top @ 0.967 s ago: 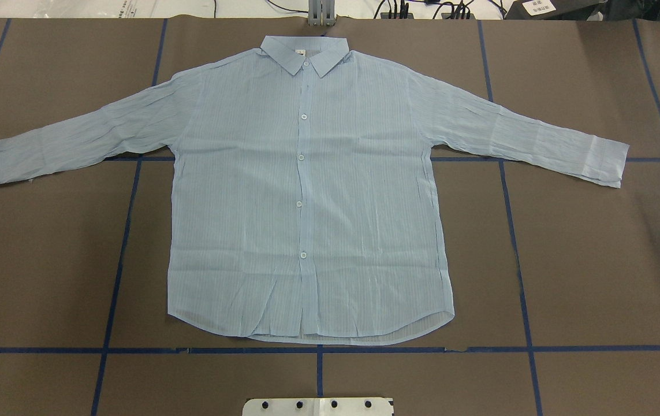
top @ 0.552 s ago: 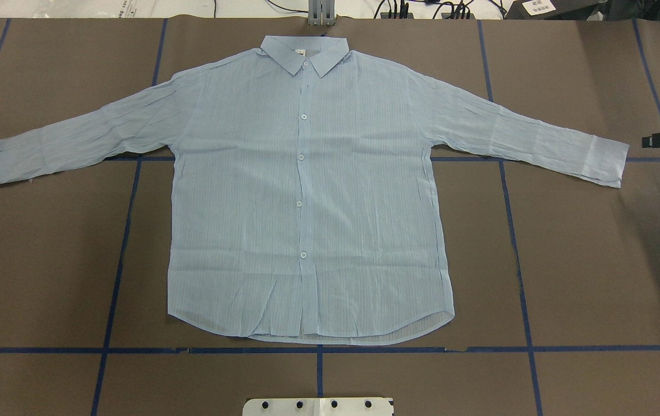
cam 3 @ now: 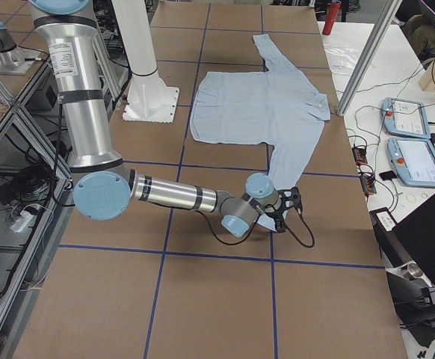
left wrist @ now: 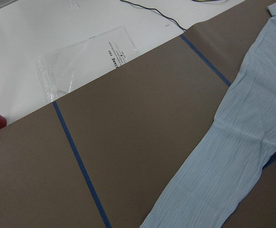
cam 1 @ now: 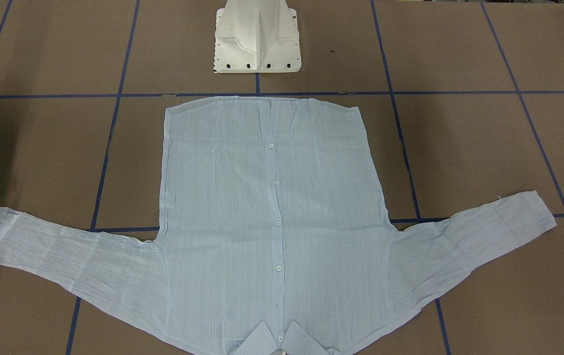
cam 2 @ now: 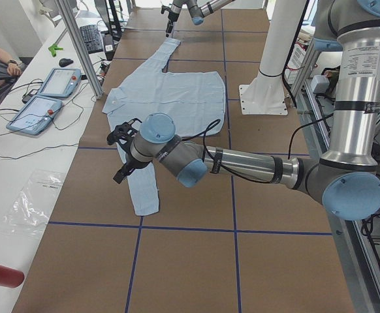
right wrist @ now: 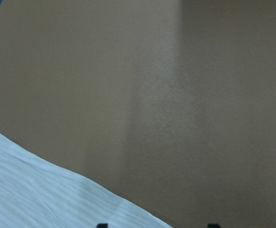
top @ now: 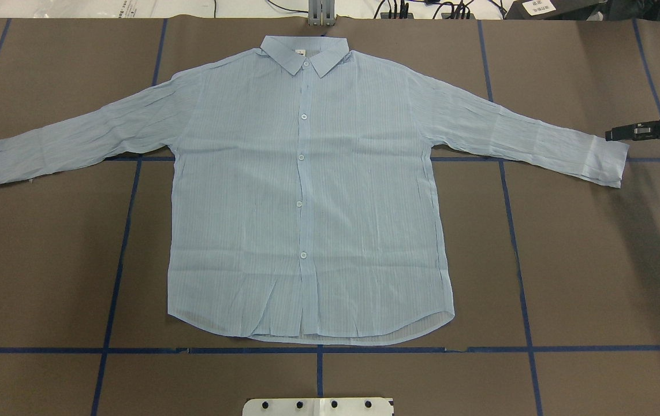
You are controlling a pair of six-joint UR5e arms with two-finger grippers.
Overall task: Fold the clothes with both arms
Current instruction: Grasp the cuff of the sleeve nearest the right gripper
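Right arm outstretched low toward shirt (top: pixel 306 190) cuff

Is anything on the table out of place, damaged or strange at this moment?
Nothing stands out. The shirt lies flat and buttoned, sleeves spread; only light crinkles show. The right claw is near one cuff.

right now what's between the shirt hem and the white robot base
A blue tape line crossing bare brown table cover; the overhead view shows it.
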